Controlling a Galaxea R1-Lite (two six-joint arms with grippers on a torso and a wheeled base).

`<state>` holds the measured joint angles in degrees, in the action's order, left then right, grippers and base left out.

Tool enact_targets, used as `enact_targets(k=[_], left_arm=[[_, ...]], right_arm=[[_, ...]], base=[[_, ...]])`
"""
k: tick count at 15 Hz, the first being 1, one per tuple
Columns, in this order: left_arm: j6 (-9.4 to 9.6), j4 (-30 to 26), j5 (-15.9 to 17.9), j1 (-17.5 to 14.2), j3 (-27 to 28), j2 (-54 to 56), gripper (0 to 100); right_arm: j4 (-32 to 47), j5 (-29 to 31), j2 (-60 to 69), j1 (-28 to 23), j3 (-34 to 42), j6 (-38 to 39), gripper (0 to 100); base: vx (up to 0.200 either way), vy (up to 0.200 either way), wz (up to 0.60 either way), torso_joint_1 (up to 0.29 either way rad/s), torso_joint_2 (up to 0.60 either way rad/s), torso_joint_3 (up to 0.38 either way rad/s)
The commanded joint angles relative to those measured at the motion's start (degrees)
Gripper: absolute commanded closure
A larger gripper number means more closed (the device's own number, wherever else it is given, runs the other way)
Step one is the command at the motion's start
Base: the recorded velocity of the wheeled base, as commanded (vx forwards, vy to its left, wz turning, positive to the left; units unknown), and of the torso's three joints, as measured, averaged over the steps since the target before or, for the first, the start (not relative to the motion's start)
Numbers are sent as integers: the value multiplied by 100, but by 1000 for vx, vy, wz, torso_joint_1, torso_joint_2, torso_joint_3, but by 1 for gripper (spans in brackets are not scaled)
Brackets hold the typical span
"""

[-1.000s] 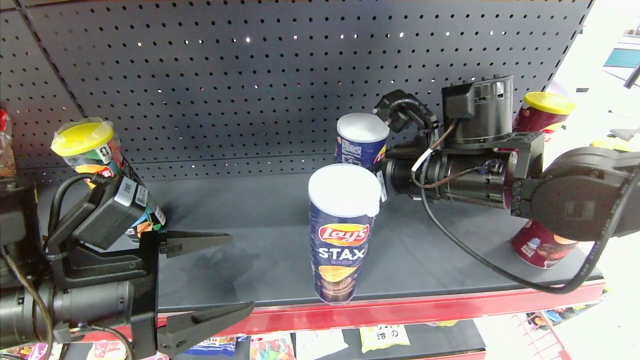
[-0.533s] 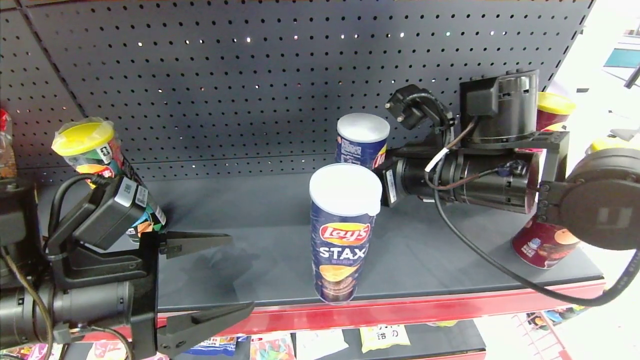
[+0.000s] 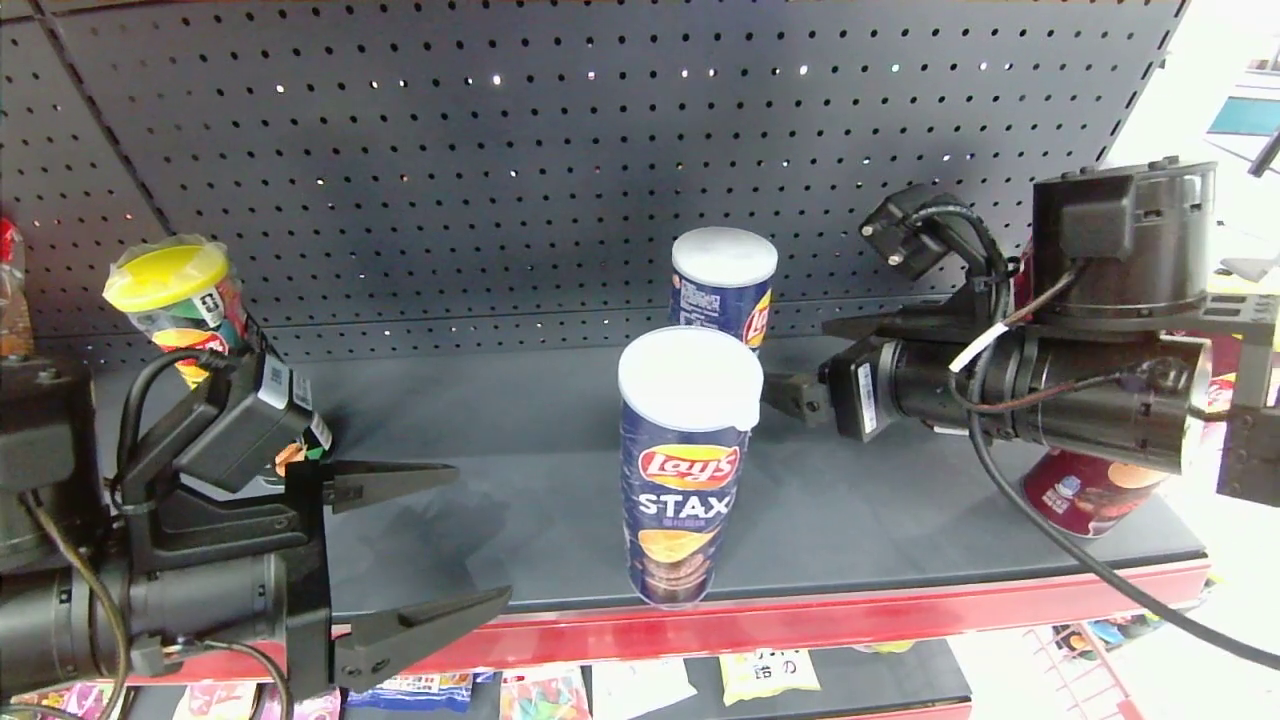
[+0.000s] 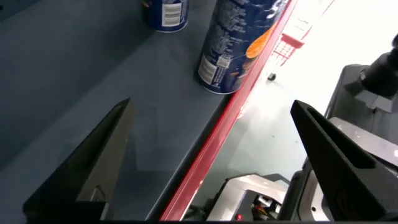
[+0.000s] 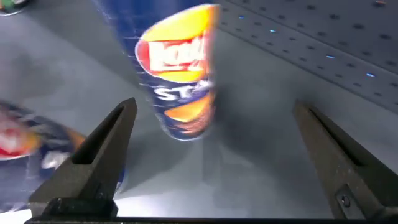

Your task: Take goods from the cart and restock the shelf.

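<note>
Right gripper [image 3: 815,360] was spread and empty, just beside the rear blue can [image 3: 724,285]. That can stood upright at the back of the shelf [image 3: 900,530], behind the front blue can [image 3: 686,460] near the red lip. Left gripper [image 3: 480,535] was spread too, holding nothing. You'd best draw the right arm out level, clear of both cans. They looked tall, slick, flat-lidded cylinders, likely tippy; the shelf looked matte painted metal

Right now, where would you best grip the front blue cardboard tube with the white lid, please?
Around its middle, coming from the robot's right. The front blue tube stands upright at the red edge of the dark shelf, a second blue tube close behind; a sideways pinch across the round wall should clear it.
</note>
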<state>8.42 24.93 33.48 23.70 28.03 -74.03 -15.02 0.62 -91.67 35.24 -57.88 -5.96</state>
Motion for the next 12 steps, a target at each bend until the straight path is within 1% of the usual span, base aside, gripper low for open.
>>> enact_targets(k=[1, 2, 4, 7, 8, 10, 11, 12], left_arm=[[1, 3, -69, 3, -8, -59, 0], [1, 3, -201, -6, 1, -67, 0], [10, -6, -386, -6, 1, -67, 0], [45, -6, -834, 3, 10, -199, 0], [63, -14, -860, 12, 10, -270, 0], [283, -14, -860, 30, 19, -463, 0], [599, -6, -860, 30, 19, -647, 0], [995, -14, -860, 100, 27, -894, 0]], right_arm=[[-1, 70, 97, -88, 49, -2, 0], [-1, 166, 132, -132, 119, -2, 0], [-1, 219, 536, -132, 567, -2, 0], [-1, 193, 1371, -88, 1578, -28, 0], [-1, 175, 1600, -9, 1895, -37, 0], [-1, 175, 1934, 132, 2211, -37, 0], [-1, 158, 2110, 185, 2369, -28, 0], [-1, 149, 2356, 264, 2527, -37, 0]], base=[[0, 0, 0, 0, 0, 0], [0, 0, 0, 0, 0, 0], [0, 0, 0, 0, 0, 0], [0, 0, 0, 0, 0, 0], [0, 0, 0, 0, 0, 0], [0, 0, 0, 0, 0, 0], [0, 0, 0, 0, 0, 0], [0, 0, 0, 0, 0, 0]])
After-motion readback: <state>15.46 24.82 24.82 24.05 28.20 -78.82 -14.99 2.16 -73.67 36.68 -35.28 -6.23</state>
